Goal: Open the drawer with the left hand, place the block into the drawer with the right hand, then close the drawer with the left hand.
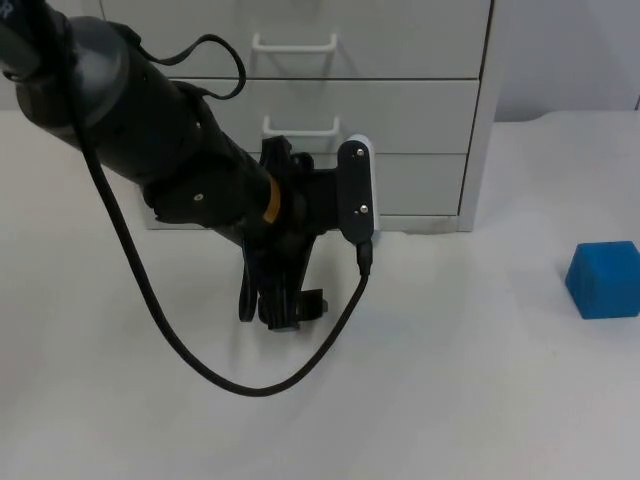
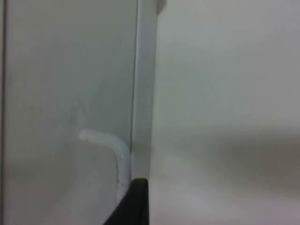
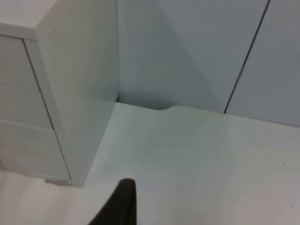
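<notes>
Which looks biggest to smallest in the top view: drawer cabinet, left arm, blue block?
1. Drawer cabinet and left arm: too close to rank, and the arm is nearer the camera.
2. Blue block, clearly smallest.

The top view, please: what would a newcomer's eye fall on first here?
Most striking is the left arm, sweeping from the upper left corner, its left pincer pointing down at the white table just before the white drawer unit. Next is the blue block, alone at the table's right edge. All visible drawers look closed.
</notes>
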{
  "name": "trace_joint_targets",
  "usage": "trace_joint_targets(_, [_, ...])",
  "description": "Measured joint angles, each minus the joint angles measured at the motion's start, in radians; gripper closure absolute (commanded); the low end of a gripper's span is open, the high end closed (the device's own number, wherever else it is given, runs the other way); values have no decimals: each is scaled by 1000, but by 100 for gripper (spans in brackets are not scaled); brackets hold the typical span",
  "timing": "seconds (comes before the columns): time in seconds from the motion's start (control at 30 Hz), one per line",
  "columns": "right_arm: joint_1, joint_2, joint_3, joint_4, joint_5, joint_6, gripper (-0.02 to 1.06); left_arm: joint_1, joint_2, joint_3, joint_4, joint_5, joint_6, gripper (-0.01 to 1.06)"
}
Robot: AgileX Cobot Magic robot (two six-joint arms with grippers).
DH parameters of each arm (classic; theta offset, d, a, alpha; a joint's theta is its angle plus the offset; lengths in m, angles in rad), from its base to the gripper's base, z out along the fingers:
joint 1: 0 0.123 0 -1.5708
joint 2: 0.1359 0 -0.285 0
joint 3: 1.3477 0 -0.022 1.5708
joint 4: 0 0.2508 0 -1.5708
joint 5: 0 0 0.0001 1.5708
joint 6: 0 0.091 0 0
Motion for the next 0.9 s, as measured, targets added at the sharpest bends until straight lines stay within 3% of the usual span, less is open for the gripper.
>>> trace_joint_targets(0.3, [0, 0, 0, 0, 0, 0, -1, 0, -2, 0, -11, 14, 0, 7])
trace_joint_targets(0.6, [0, 0, 0, 0, 4, 0, -1, 4, -46, 1, -60, 101, 2, 10])
trace_joint_targets(0.9, [0, 0, 0, 0, 6, 0, -1, 12, -139, 18, -63, 51, 1, 11])
